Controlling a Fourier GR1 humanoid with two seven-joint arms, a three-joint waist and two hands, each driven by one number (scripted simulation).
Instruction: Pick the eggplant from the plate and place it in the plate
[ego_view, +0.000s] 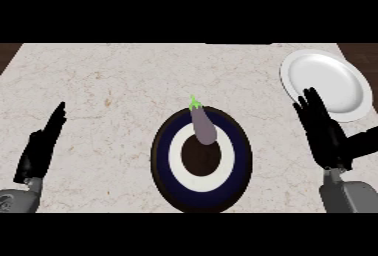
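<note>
Glossy purple eggplant (203, 126) on round ringed plate (164, 165)

You have a matt, pale, veined stone-like counter (111, 90) under everything. At its middle sits a glazed-looking dark plate (166, 170) with navy and white rings, and on that plate's upper part lies a smooth purple eggplant (204, 127). Up right of the dark plate, the white plate (332, 80) looks glossy, like glazed ceramic.

No readable text, labels or nos. anywhere on view.
</note>
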